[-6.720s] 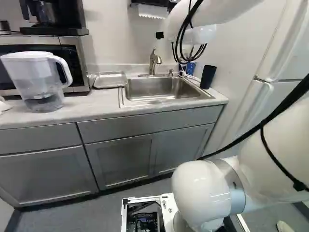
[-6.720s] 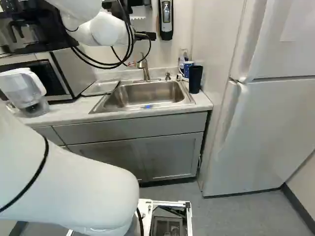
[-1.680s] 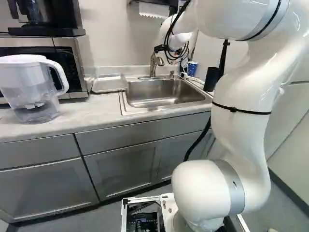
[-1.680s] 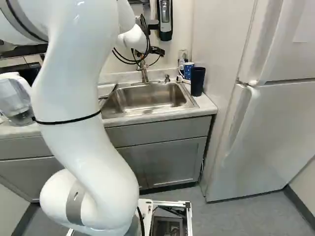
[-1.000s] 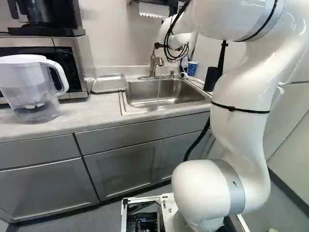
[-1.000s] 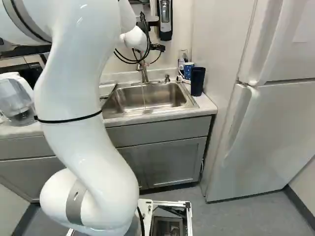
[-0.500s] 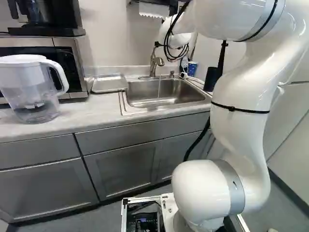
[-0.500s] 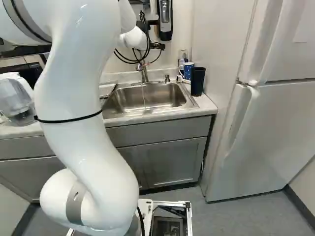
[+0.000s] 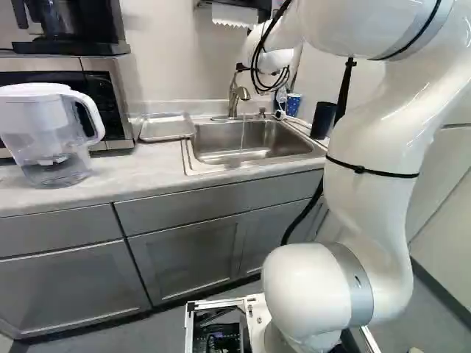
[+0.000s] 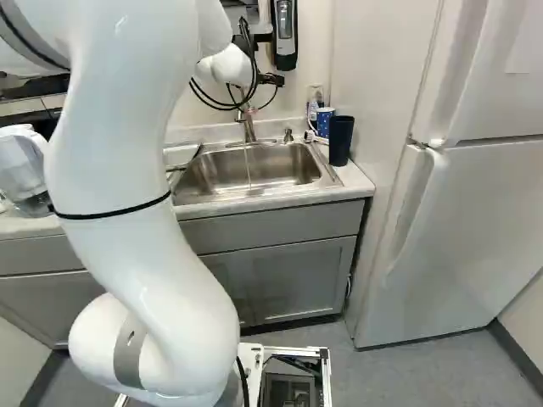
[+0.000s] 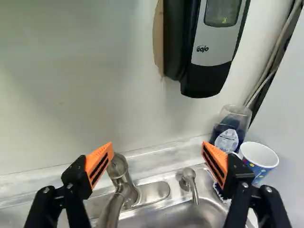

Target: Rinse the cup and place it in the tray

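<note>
The gripper (image 10: 270, 80) shows as a small black part above the faucet (image 10: 248, 127). In the wrist view the gripper (image 11: 157, 147) stands open with nothing held; the faucet (image 11: 124, 187) rises beyond its fingers, nearer one orange pad (image 11: 99, 164). A thin stream of water (image 9: 242, 134) falls from the spout into the metal sink (image 9: 213, 143). A dark cup (image 10: 340, 140) stands upright right of the sink, with a blue patterned cup (image 10: 325, 119) behind it. The metal tray (image 9: 166, 126) lies left of the sink and looks bare.
A water pitcher (image 9: 48, 132) stands on the counter (image 9: 129, 173) before the microwave (image 9: 110, 95). A soap dispenser (image 11: 209, 52) hangs above the counter. A clear cup (image 11: 237, 114) stands behind the patterned one. The fridge (image 10: 475, 220) is at the right.
Since the oldest frames the base has moved and the arm has swung upright, its wrist nearer the faucet. Water has started running within the last two seconds. Just now the arm has shifted slightly.
</note>
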Robot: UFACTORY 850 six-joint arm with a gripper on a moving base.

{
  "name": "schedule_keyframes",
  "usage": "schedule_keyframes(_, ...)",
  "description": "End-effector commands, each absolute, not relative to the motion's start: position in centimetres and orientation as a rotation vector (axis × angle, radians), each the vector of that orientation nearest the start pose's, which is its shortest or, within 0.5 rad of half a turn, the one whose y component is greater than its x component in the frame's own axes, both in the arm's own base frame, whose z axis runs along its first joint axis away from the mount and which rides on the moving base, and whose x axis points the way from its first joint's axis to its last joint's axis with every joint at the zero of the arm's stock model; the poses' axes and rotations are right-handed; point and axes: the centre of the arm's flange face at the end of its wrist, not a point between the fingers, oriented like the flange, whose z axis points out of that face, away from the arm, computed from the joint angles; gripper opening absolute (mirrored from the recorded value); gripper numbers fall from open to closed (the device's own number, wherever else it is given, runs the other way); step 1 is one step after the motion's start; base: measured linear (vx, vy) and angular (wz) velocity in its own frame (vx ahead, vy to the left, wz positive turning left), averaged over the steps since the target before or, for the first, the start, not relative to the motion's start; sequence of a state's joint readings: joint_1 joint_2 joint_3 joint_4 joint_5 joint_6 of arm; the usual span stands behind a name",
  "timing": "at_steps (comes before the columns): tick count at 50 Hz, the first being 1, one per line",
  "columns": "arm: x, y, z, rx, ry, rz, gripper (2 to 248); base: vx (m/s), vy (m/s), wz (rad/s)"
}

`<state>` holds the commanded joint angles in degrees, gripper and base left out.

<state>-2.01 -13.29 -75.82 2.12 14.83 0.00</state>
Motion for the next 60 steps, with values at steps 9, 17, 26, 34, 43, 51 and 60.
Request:
schedule_keyframes(9,61.0,-2.1,66.1,-2.459,0.095,-1.962,247,0.000,0.000,0.000)
schedule_keyframes(17,59.4,-1.7,66.2,-2.460,0.087,-1.956,247,0.000,0.000,0.000)
schedule_keyframes(26,57.6,-1.2,66.3,-2.460,0.077,-1.949,247,0.000,0.000,0.000)
schedule_keyframes(34,56.0,-0.8,66.3,-2.463,0.068,-1.937,247,0.000,0.000,0.000)
schedule_keyframes(43,54.2,-0.3,66.2,-2.478,0.057,-1.909,247,0.000,0.000,0.000)
schedule_keyframes(51,52.7,0.1,65.9,-2.503,0.048,-1.869,247,0.000,0.000,0.000)
schedule_keyframes(60,51.1,0.5,65.3,-2.557,0.037,-1.785,247,0.000,0.000,0.000)
